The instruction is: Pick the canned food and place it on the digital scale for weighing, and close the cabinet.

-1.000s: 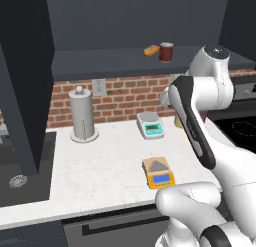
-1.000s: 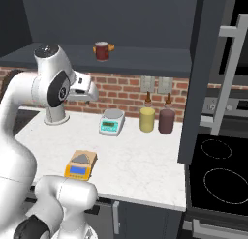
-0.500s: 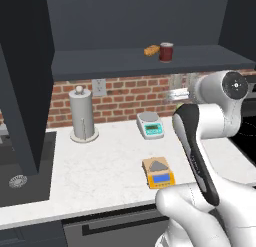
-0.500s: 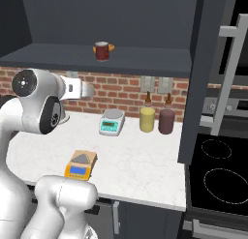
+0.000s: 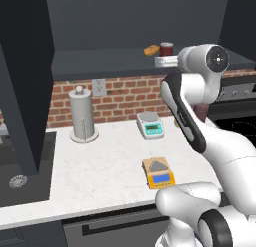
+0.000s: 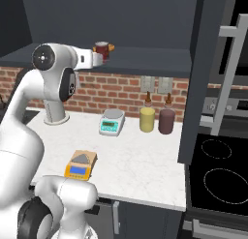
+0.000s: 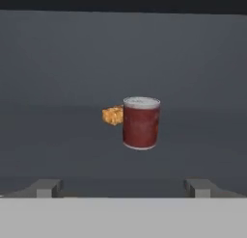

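Dark red-brown, with a pale silvery lid, the canned food (image 7: 141, 123) stands upright on the inner shelf (image 5: 100, 61) of the cabinet (image 6: 193, 83), toward the shelf's right end as the left base view shows it (image 5: 166, 48). A small orange-brown food piece (image 7: 113, 115) lies just beside the can on its left; whether the two touch cannot be told.

The gripper (image 7: 123, 188) is raised to shelf height and faces the can, short of it and not in contact. Its fingers (image 7: 46, 188) stand wide apart with nothing between them, and the can sits between their lines in the hand view. From the right base view the hand (image 6: 89, 58) is level with the shelf's front edge, next to the can (image 6: 101, 50).

The cabinet door (image 5: 22, 86) stands open, as does the opposite door (image 6: 196, 78).

On the white table (image 5: 100, 166) the digital scale (image 5: 158, 172), orange-yellow with a grey plate and blue display, sits near the front edge, its plate bare. A grey-white scale (image 5: 150, 124) with teal display sits toward the back edge. A paper towel holder (image 5: 82, 113) stands at the back left. A yellow bottle (image 6: 147, 118) and a dark bottle (image 6: 166, 119) stand side by side near the brick wall (image 6: 121, 90).
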{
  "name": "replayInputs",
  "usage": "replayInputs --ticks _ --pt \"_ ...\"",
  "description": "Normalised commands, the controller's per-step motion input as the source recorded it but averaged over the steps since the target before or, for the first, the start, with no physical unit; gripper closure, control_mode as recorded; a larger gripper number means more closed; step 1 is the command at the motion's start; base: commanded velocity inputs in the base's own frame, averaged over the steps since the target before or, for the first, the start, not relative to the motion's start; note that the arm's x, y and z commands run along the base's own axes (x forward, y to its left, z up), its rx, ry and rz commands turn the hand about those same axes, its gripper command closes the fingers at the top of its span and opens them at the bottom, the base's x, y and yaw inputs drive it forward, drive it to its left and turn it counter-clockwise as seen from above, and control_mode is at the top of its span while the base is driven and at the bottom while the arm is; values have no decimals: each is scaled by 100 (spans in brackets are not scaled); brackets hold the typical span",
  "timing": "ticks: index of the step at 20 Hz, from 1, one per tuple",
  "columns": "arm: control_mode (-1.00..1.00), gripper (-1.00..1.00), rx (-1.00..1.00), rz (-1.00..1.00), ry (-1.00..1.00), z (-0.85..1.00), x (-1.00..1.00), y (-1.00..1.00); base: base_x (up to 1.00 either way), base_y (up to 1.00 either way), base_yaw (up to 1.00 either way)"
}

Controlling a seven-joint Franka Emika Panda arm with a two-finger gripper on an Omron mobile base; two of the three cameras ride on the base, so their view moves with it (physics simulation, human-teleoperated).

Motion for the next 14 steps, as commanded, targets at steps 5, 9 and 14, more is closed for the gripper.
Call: replayInputs --ticks 5,9,14 --pt "-100 -100 1 -8 1 9 17 -6 0 0 0" --pt "-100 -100 0 -3 0 0 0 0 0 0 0" --pt "-100 -100 0 -1 3 -15 -2 0 0 0 0"
